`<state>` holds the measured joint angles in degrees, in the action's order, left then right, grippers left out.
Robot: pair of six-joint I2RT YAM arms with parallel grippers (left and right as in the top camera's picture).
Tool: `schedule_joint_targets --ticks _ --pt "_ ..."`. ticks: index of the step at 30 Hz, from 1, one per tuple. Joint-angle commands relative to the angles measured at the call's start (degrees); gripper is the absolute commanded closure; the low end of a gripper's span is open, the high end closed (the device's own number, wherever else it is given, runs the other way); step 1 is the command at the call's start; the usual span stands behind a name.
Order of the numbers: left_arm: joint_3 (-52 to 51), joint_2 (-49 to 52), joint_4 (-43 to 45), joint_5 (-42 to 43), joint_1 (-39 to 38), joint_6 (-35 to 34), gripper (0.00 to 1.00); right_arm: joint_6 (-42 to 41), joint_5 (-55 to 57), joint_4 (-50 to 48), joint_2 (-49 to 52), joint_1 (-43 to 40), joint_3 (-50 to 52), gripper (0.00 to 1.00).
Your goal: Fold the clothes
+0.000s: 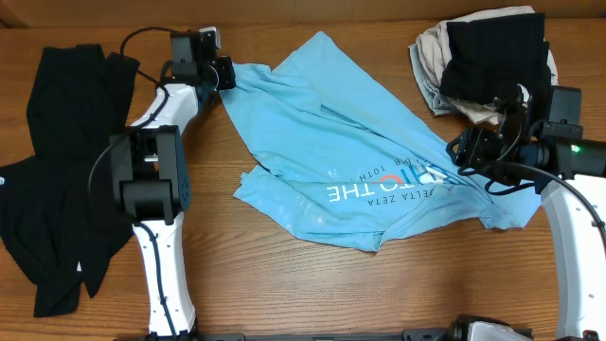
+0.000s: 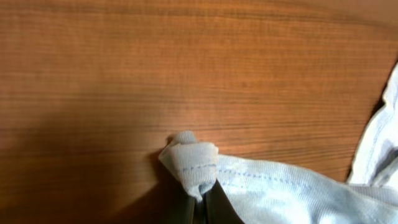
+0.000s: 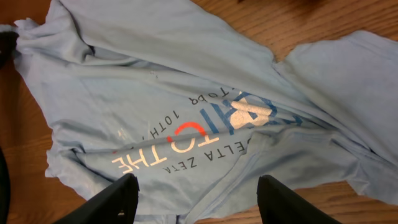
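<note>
Light blue T-shirt [image 3: 186, 81], rumpled, lettering inverted, on the wooden tabletop [image 3: 273, 25]; right pincer [image 3: 196, 186] fingers apart over its right end.

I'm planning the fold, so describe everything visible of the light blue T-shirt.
The light blue T-shirt lies crumpled and creased on the wooden table, soft thin knit by its look. Red, white and dark lettering faces up. The left gripper is shut on a stitched hem corner; the open right gripper hangs over the opposite end.
</note>
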<state>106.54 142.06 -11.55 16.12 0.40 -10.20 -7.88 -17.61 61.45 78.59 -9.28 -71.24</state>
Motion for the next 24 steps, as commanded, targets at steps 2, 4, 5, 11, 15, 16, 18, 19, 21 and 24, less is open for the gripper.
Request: schedule_joint_targets --ticks 2,4,5,11,15,16,18,19,21,24 --pt "1.03 -3.69 -10.64 -0.59 3.04 -0.98 0.96 0.20 -0.35 -0.26 -1.11 0.72 -0.50 0.36" --pt "2.43 -7.89 -16.50 -1.70 5.09 -0.98 0.96 0.20 -0.50 -0.26 -1.11 1.64 -0.50 0.36" --pt "3.21 -10.12 -19.43 -1.70 6.14 -0.94 0.96 0.20 -0.50 -0.31 -1.11 2.34 -0.50 0.36" --pt "8.70 -23.85 -36.83 -1.73 12.26 1.22 0.96 -1.25 -0.48 -2.19 -0.94 7.58 -0.50 0.37" --pt "9.99 -33.14 -42.86 -1.68 15.08 1.20 0.96 -2.80 0.33 -3.08 1.01 12.20 -0.50 0.40" --pt "9.99 -35.26 -43.67 -1.70 15.39 1.22 0.96 -2.84 0.81 -3.06 1.97 13.44 -0.48 0.40" --pt "9.99 -39.06 -44.87 -1.73 15.50 1.90 0.96 -2.82 1.07 -2.89 4.52 16.02 -0.48 0.41" --pt "9.99 -40.79 -45.31 -1.73 15.47 2.58 0.96 -2.82 1.01 -2.80 6.01 17.35 -0.48 0.40" --pt "9.99 -43.58 -46.16 -1.79 15.32 2.95 0.96 -2.82 1.01 -2.62 9.40 20.17 -0.48 0.41" --pt "9.99 -46.45 -47.80 -1.70 15.30 2.91 0.96 -2.82 1.01 -2.67 14.62 24.70 -0.48 0.40"
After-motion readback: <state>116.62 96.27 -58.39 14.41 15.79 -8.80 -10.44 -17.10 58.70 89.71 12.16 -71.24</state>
